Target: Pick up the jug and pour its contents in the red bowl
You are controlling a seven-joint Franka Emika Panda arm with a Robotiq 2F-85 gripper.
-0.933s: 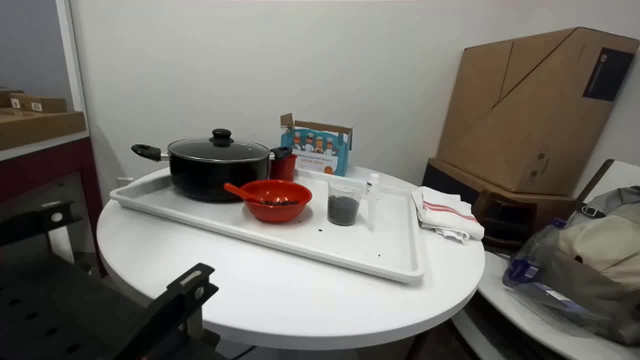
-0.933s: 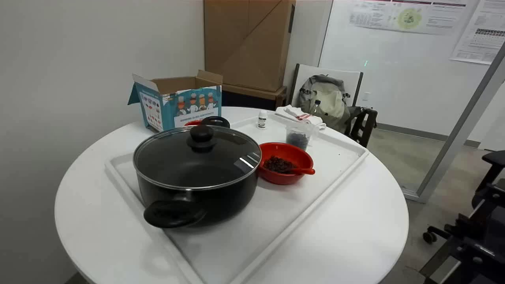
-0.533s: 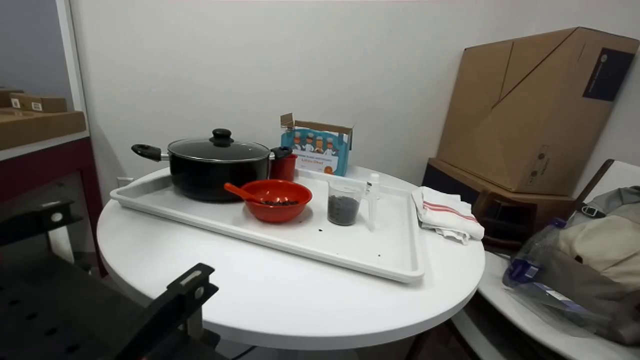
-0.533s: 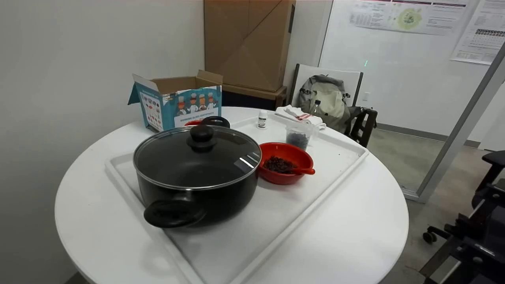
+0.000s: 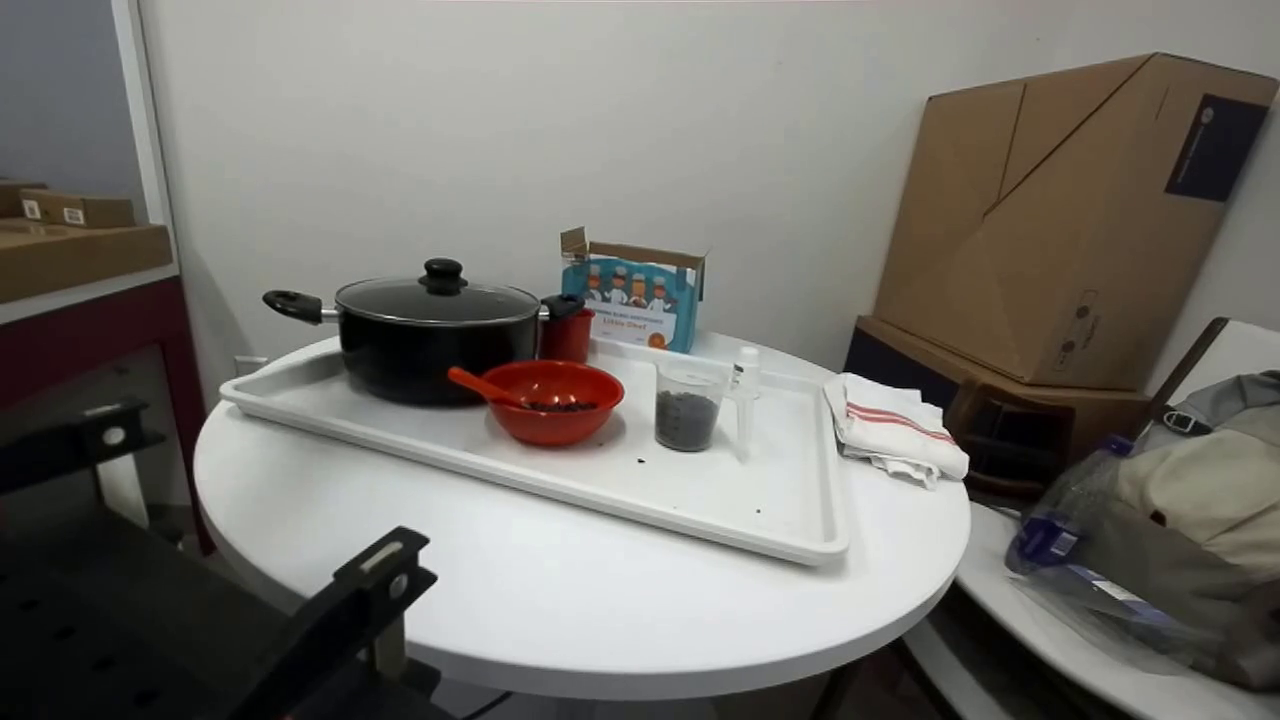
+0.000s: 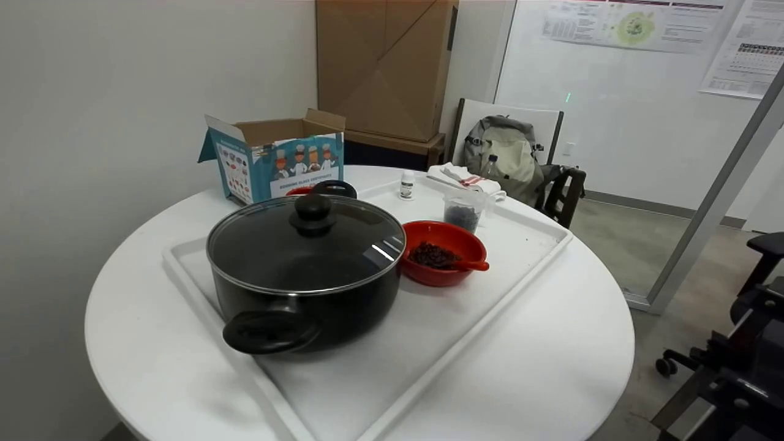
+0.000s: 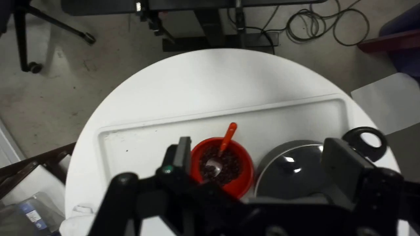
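Note:
The jug [image 5: 687,405] is a small see-through cup with a handle, partly filled with dark grains. It stands upright on the white tray [image 5: 530,487], beside the red bowl [image 5: 555,425]. The jug also shows behind the bowl in an exterior view [image 6: 462,211]; it is out of sight in the wrist view. The red bowl [image 6: 440,278] holds dark grains and a red-handled spoon. My gripper [image 7: 257,147] is open and empty, high above the tray. In the wrist view the bowl [image 7: 241,183] shows below, near the left finger. Neither exterior view shows the gripper.
A black lidded pot [image 5: 440,350] stands on the tray beside the bowl, with a red cup [image 5: 567,335] behind it. A small white bottle [image 6: 407,185] stands near the jug. A folded towel [image 5: 893,428] lies at the tray's end. A blue box [image 6: 294,162] stands behind the pot.

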